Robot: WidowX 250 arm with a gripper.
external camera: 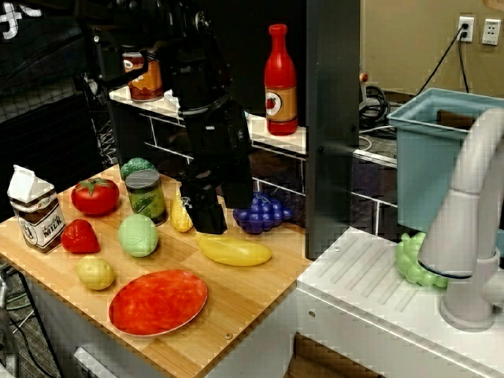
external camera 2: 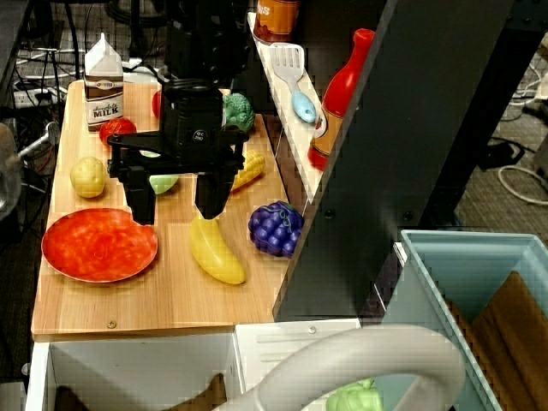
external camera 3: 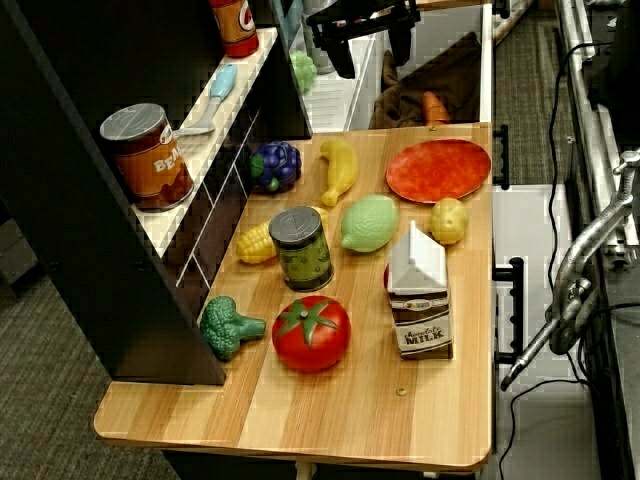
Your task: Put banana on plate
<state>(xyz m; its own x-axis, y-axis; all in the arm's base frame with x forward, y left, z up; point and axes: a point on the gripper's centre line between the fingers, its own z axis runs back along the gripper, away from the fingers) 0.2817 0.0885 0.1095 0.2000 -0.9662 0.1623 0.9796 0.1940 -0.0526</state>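
Note:
The yellow banana [external camera: 234, 250] lies flat on the wooden board, right of the red-orange plate [external camera: 157, 302]. From above, the banana [external camera 2: 216, 251] and plate [external camera 2: 98, 244] sit a short gap apart. My black gripper [external camera 2: 175, 201] hangs open over the board, its fingers spread wide with nothing between them. One finger tip is over the banana's far end. In the front view the gripper [external camera: 208, 219] is just behind the banana. The end-on view shows the gripper [external camera 3: 370, 50] raised well above the banana [external camera 3: 340, 170] and plate [external camera 3: 438, 170].
Purple grapes [external camera: 262, 213] lie right behind the banana. Corn [external camera: 181, 214], a green can [external camera: 146, 195], a pale green fruit [external camera: 138, 235], a lemon [external camera: 95, 273], a strawberry [external camera: 79, 237], a tomato [external camera: 94, 196] and a milk carton [external camera: 35, 209] crowd the left. A black post [external camera: 332, 118] and a shelf stand behind.

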